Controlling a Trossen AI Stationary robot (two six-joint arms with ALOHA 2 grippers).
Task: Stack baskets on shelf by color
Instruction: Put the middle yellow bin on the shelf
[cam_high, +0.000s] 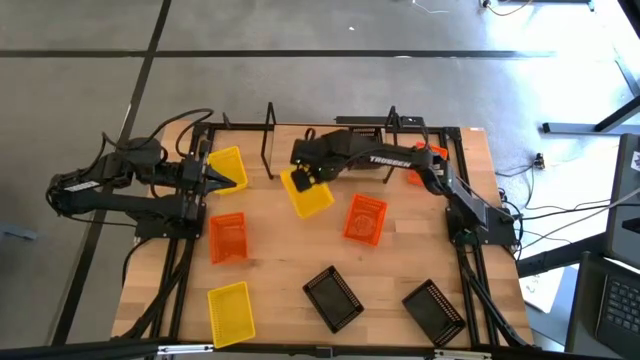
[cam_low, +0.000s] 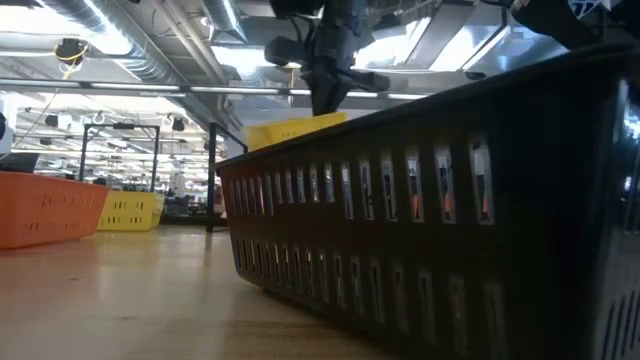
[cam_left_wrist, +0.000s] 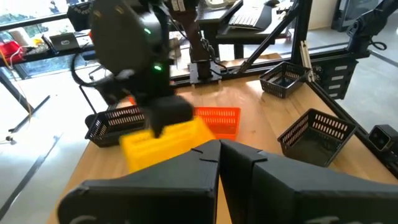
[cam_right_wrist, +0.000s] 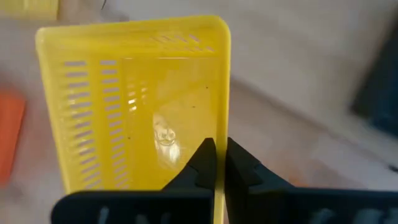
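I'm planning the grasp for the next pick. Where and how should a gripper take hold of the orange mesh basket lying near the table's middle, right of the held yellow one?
Probably by a thin side wall, coming from above. The orange plastic mesh basket lies open side up, so one finger could go inside the rim and one outside. That is how the right gripper pinches the yellow mesh basket's wall.

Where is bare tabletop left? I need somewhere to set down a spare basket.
Bare wood lies between the lower yellow basket and the nearer black basket, and right of the orange basket. Crowded: the middle, where the right gripper holds a yellow basket.
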